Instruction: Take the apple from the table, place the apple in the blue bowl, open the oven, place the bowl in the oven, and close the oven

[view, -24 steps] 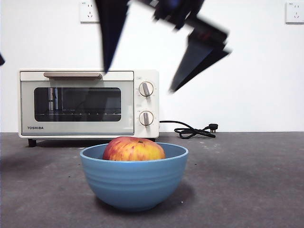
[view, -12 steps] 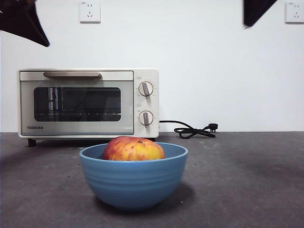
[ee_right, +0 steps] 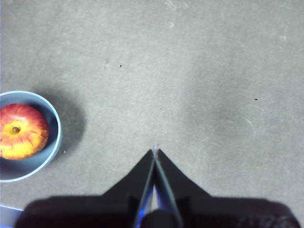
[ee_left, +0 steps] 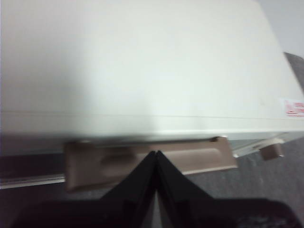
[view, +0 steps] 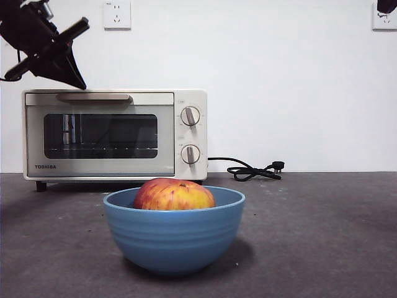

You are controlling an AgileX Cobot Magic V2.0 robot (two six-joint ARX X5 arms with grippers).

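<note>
Since half a second ago the dark arm at the upper left of the front view has come lower and closer to the oven [view: 115, 135], while the other arm has pulled back to a black tip at the top right corner.

On the table [view: 322, 236] the oven stands at the back with its door shut, the tan handle [view: 94, 97] along the door's top edge. Nearer the camera sits the blue bowl [view: 174, 233], and the apple [view: 174, 194] already lies inside it.

My judgement is that opening the oven is the step in hand. One risk is that the tool slides off the bar handle, since it comes in clenched and from above. Another is that the light oven shifts on the table if the pull is not along the door's swing. The falling door may also reach toward the bowl in front.

Left tool [ee_left: 156, 154] hovers just above the handle, jaws pressed together, holding nothing. Right tool [ee_right: 155, 152] hangs over bare table, beside the bowl, clenched and empty.
</note>
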